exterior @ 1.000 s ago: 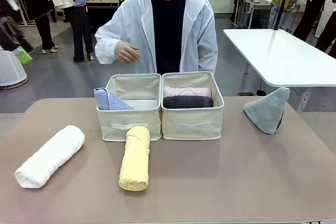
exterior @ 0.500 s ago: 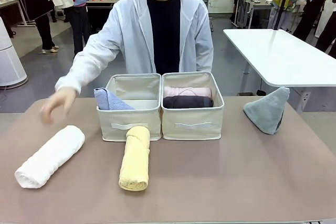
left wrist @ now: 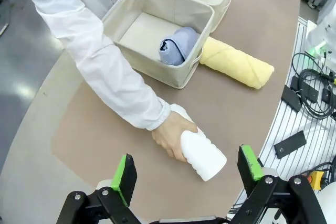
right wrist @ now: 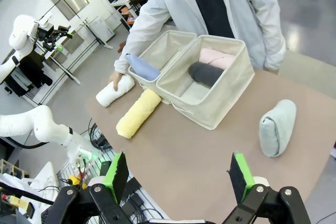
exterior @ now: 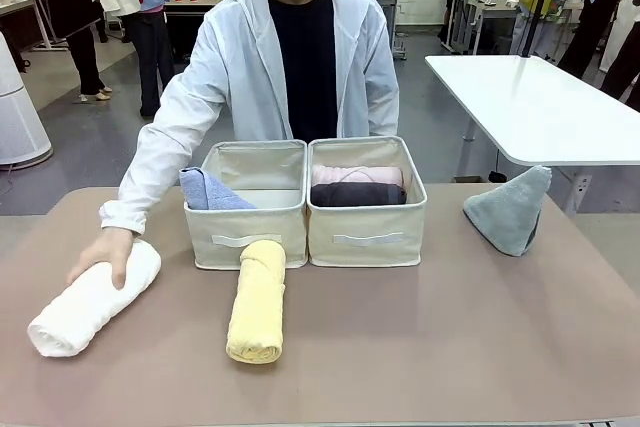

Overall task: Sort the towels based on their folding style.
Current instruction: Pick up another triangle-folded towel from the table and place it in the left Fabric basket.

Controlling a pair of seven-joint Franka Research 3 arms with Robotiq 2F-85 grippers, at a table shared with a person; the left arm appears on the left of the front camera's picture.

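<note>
The towels (exterior: 258, 302) are soft nubby terry, the bins (exterior: 366, 232) coarse cream cloth, the tabletop (exterior: 450, 337) smooth and matt.

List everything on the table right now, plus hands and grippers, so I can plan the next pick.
Table: one, brown, between the robot and the person.
Bins: two, cream, side by side mid-table; left bin, right bin.
Rolled towels: four; white roll at the table's left, pale yellow roll in front of the left bin, pink roll and charcoal roll in the right bin.
Cone-folded towels: two; light blue cone in the left bin, grey-green cone at the table's right.
Person's hand: one, resting on the white roll.
Grippers: two, black with green pads, open, empty; left gripper, right gripper.
</note>
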